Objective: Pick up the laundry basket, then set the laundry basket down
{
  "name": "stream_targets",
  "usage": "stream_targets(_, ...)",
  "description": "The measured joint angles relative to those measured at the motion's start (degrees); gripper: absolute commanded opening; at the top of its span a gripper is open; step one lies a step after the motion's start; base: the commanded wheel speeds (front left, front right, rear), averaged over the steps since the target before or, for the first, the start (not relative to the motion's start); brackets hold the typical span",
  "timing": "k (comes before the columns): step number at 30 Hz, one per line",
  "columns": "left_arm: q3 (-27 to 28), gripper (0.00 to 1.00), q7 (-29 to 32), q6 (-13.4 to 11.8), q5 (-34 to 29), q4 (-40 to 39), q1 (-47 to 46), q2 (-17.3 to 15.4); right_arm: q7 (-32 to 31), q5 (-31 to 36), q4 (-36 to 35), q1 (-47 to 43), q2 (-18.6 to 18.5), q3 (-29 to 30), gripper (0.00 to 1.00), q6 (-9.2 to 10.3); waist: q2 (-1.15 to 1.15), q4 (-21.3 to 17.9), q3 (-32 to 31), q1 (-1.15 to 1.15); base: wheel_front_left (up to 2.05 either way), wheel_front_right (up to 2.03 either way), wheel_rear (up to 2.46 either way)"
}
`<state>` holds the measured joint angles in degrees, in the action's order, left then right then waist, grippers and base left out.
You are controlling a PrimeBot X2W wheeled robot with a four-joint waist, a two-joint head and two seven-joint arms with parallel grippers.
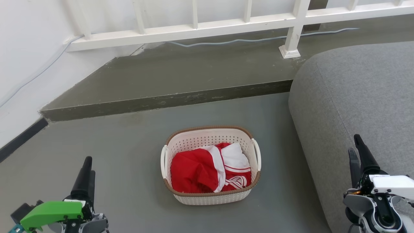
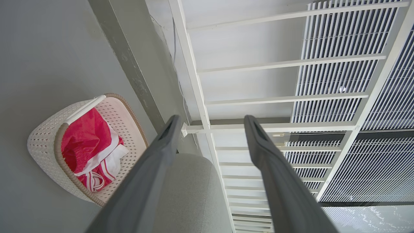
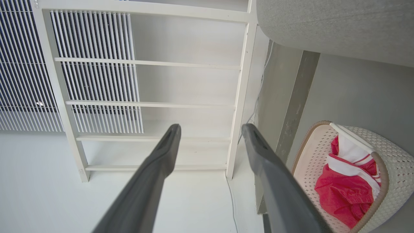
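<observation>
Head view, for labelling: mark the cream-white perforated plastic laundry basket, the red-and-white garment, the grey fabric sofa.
laundry basket (image 1: 210, 198): head view, near wall.
red-and-white garment (image 1: 190, 171): head view, red fold.
grey sofa (image 1: 349, 97): head view, upper surface.

Bright, even light throughout; the white wall (image 1: 29, 58) nearly washes out. The laundry basket (image 1: 210, 197) throws a faint, soft shadow on the floor (image 1: 129, 161). Wrist views bend the railing (image 2: 195, 81) toward their edges; the near fingers (image 2: 142, 187) look perhaps slightly unfocused.

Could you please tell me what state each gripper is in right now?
Left gripper: open, holding nothing.
Right gripper: open, holding nothing.
</observation>
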<state>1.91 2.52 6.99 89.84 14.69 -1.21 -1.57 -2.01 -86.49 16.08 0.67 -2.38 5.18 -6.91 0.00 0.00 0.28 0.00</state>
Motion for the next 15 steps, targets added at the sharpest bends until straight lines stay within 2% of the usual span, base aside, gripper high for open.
stream_targets(7,-1.18,1.0,-1.67,0.0,-3.58,-1.29,-0.66,-1.2,1.24,4.01,-0.55,0.03,-1.25,-1.08,1.0,0.0,0.0,-0.01,0.01,0.0,0.0,0.0,0.0)
stream_targets(15,-3.89,1.0,-3.68,0.0,-12.57,-2.58,-1.3,-4.08,2.93,10.57,-1.18,0.13,-2.83,-2.74,1.0,0.0,0.0,-0.12,0.0,0.0,0.0,0.0,0.0)
